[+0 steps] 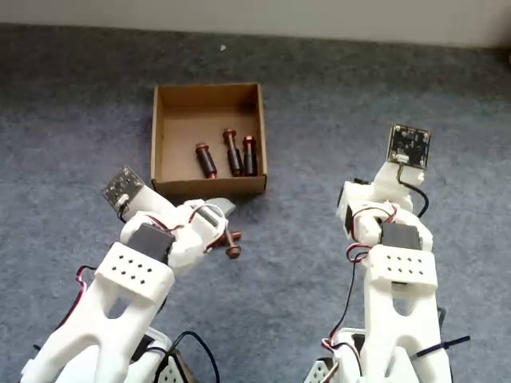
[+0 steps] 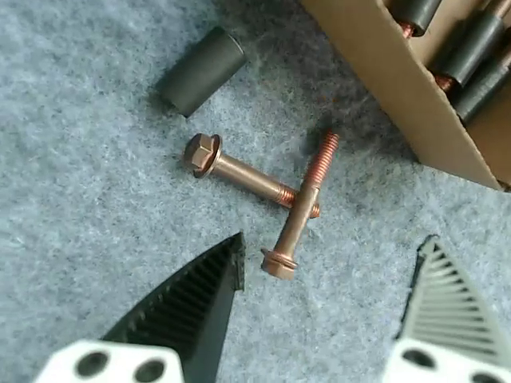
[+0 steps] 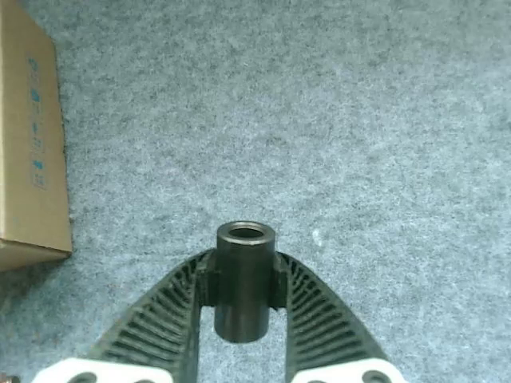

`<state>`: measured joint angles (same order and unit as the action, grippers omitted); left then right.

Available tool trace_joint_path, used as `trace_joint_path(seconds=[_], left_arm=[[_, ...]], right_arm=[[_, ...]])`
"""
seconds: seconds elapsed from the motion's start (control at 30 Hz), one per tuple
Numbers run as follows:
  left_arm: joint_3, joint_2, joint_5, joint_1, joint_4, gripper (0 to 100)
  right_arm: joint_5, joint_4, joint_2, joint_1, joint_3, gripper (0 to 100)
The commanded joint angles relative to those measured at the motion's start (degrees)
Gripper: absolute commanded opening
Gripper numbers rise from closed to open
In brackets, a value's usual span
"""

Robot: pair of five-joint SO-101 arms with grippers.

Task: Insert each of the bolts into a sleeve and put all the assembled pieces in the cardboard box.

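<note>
High view: left arm (image 1: 136,271) comes in from 7 o'clock, stretched low toward 1 o'clock, with its wrist just short of the near wall of the cardboard box (image 1: 209,186). The box sits at 11 o'clock from table centre. Three assembled pieces (image 1: 232,153) lie inside it, side by side. Two bolts (image 1: 232,244) lie on the grey felt (image 1: 303,96) at 6 o'clock of the box, just beside the left arm's tip. Right arm (image 1: 399,271) comes in from 5 o'clock and points to 12 o'clock, at 4 o'clock of the box and well apart from it.

Left wrist view: left gripper (image 2: 329,255) hangs over the bolts, fingers spread wide, nothing between them, no contact. The bolts are crossed, one lying across the other's threaded end. A loose sleeve (image 2: 200,70) lies on its side near them, not touching.

Right wrist view: right gripper (image 3: 242,263) has both fingers pressed on a second sleeve (image 3: 241,295), which stands upright across the fingertips with its open bore facing up.
</note>
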<state>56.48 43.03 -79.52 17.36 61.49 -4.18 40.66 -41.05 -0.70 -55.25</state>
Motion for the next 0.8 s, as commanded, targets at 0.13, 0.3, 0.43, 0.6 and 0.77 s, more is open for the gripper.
trace_joint_path(seconds=[0.13,0.3,0.43,0.6,0.77], left_arm=[[-0.57,1.27,-0.53,0.4,0.09,34],[-1.36,1.27,1.05,0.4,0.09,34],[-1.8,1.27,11.96,0.4,0.18,34],[-1.8,1.27,24.7,0.48,0.18,34],[-1.8,1.27,36.57,0.75,-2.55,34]], right_arm=[[-0.18,-1.1,-1.71,-0.75,0.48,0.7],[-0.18,-1.1,-1.71,-0.75,0.48,0.7],[-0.18,-1.1,-1.71,-0.75,0.48,0.7],[-0.18,-1.1,-1.71,-0.75,0.48,0.7],[-0.18,-1.1,-1.8,-0.75,0.48,0.7]])
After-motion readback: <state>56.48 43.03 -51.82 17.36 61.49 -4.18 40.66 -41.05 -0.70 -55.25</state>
